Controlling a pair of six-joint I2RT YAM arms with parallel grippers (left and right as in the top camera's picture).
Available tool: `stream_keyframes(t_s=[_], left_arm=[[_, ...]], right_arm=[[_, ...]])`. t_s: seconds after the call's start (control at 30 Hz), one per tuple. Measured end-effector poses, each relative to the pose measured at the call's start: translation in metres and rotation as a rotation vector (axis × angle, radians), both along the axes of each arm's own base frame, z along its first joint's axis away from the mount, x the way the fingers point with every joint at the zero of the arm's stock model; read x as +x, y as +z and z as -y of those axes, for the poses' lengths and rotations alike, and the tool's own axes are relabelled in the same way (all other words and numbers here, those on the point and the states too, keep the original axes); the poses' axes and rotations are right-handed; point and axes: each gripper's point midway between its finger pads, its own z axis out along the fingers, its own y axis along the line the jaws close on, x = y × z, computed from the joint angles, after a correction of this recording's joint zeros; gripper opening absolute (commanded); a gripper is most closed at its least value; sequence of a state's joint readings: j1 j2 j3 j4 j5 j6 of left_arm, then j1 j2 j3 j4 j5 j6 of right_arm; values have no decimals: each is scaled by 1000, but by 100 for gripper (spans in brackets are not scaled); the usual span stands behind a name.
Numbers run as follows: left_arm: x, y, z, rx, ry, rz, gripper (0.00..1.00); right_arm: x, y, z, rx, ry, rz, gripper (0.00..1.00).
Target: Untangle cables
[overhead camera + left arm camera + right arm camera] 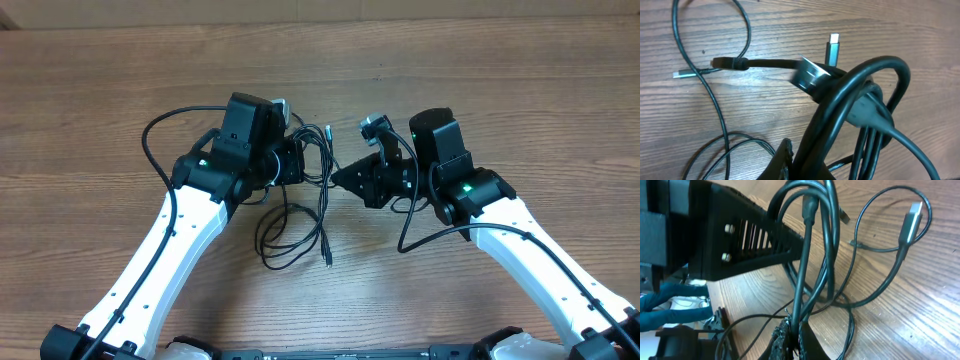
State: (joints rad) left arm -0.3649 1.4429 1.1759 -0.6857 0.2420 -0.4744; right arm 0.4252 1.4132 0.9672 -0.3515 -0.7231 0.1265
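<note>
Left gripper [797, 162] and right gripper [790, 335] both pinch the cables [300, 235] tight. They look limp and light. I'd take the plug [832, 47] beyond the left fingertips.

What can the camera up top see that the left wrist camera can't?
Only the top camera shows both white arms and the right gripper at the cables. Only the left wrist camera shows silver plug tips up close: one plug near the top, another at the left. Both show the black cables on the wooden table.
</note>
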Motion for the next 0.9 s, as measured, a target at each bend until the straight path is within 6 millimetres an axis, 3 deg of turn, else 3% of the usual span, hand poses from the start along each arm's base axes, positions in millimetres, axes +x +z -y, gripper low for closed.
stream_keyframes(t_s=[0.53,0.9], left_arm=[[4,-2,-10,-9,137,-35,4],[10,-4,-22,-44,339,-78,4]], right_arm=[[-5,-4,1,-7,7,-32,4],[-6,-4,1,-5,9,-34,4]])
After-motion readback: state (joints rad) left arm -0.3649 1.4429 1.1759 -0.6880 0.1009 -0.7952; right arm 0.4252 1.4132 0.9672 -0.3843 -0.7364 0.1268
